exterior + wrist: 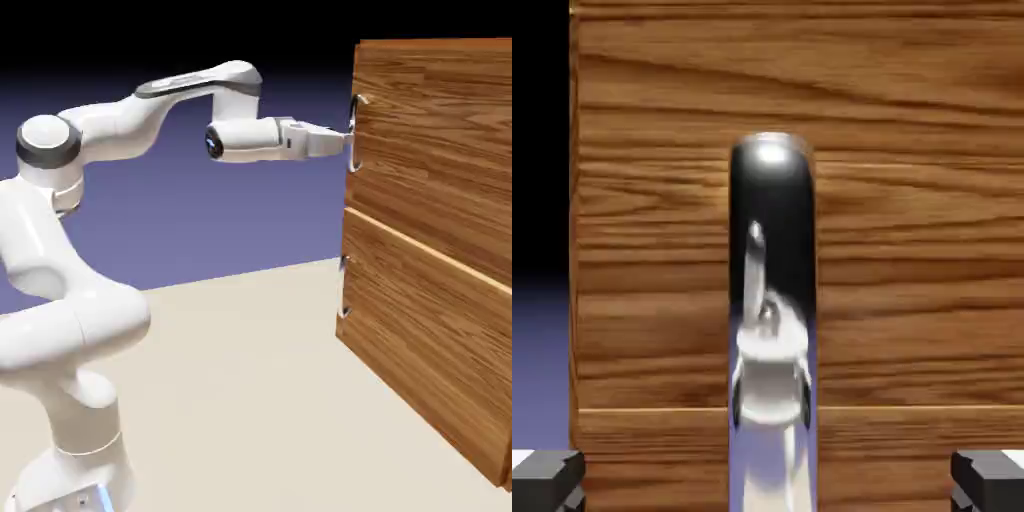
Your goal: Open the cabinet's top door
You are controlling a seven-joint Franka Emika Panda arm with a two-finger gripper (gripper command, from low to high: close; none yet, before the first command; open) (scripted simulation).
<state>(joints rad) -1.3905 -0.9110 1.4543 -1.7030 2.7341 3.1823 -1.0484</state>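
Hand view: nearest the lens, at the bottom left and bottom right corners, the fingers (768, 482) are standing wide apart, blocky and dull grey, and are gripping nothing. Between them and a little deeper, the top door's handle (772, 220) is running upright through the middle of the frame, a smooth, rounded metal bar, so glossy that it is mirroring the pale arm in its lower half and showing near-black above. Behind it the top door (912, 250) is filling most of the frame, its reddish-brown grain streaking sideways in dark, wavy bands, with backdrop showing along the left edge. In the exterior view, the white arm (100, 130), all glossy rounded shells and dark joint rings, is reaching from the lower left towards the cabinet (425, 290) at the right. Its fingers are arriving at the slim handle on the upper right panel, which is sitting flush above the lower door (430, 360). Judging by this, the approach is nearly finishing and the opening is still waiting; the next move is calling for centring the fingers on the bar, closing them firmly, then drawing the door outward along its swing.
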